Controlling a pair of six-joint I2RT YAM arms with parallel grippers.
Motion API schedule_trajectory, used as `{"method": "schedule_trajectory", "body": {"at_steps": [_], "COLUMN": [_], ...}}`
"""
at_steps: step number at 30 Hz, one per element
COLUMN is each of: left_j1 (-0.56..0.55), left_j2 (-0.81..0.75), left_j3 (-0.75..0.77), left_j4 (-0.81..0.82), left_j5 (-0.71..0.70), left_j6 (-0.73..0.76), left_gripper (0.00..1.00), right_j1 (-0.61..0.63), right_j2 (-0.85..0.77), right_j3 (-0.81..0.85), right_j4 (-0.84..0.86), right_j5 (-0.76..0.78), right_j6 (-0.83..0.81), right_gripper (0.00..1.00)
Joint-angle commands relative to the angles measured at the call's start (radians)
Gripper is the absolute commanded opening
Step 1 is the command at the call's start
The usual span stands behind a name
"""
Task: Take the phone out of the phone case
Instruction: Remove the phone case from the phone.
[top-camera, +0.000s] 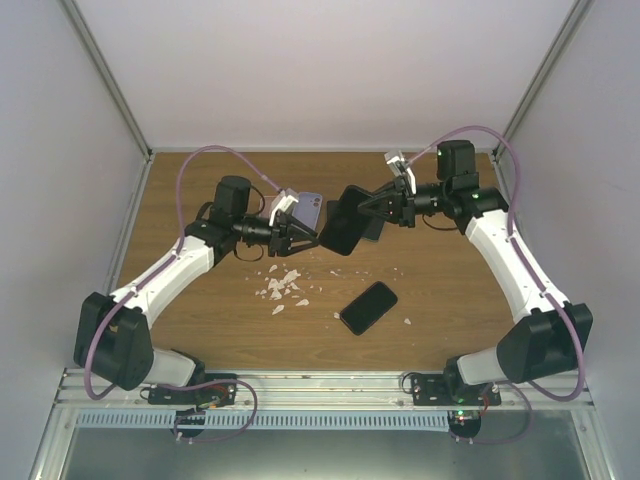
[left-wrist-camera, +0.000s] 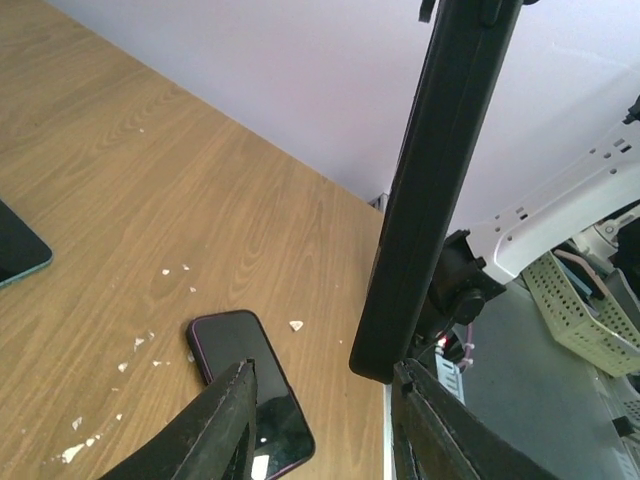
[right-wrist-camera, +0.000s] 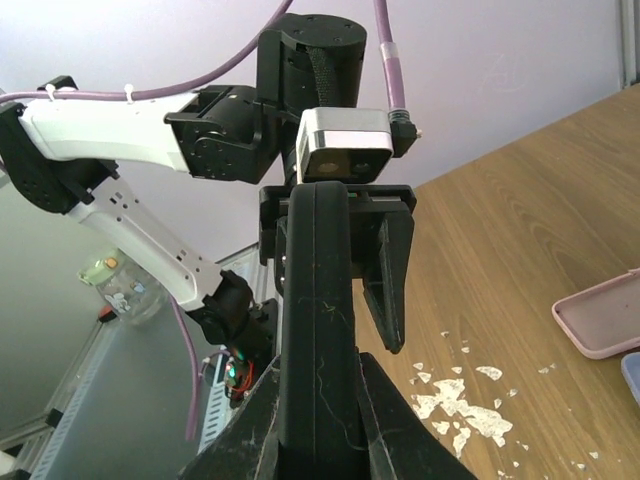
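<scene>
My right gripper (top-camera: 372, 207) is shut on a black phone case (top-camera: 343, 222) and holds it in the air above the middle of the table. In the right wrist view the case (right-wrist-camera: 318, 300) stands edge-on between my fingers (right-wrist-camera: 400, 440). My left gripper (top-camera: 306, 240) is open at the case's other end. In the left wrist view the case (left-wrist-camera: 430, 190) rises as a dark bar, its lower end between my open fingers (left-wrist-camera: 225, 420) and nearer the right one, with a gap showing. I cannot tell if a phone is inside the case.
A dark phone with a purple rim (top-camera: 367, 307) lies flat on the table near the front; it also shows in the left wrist view (left-wrist-camera: 250, 390). A lavender case (top-camera: 310, 207) lies behind my left gripper. White crumbs (top-camera: 283, 288) are scattered at the middle. A pink case (right-wrist-camera: 600, 315) lies beside the lavender one.
</scene>
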Motion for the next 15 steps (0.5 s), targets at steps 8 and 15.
{"method": "schedule_trajectory", "body": {"at_steps": [8, 15], "left_j1": [0.052, 0.065], "left_j2": [0.034, 0.004], "left_j3": [-0.070, -0.084], "left_j4": [0.079, 0.095], "left_j5": [-0.074, -0.078], "left_j6": [-0.052, -0.059], "left_gripper": [0.38, 0.39], "right_j1": [0.056, 0.055], "right_j2": [-0.059, -0.061], "right_j3": [0.035, 0.037], "right_j4": [-0.078, -0.080], "right_j5": [-0.442, -0.433], "right_j6": [-0.012, -0.023], "right_gripper": [0.01, 0.01]}}
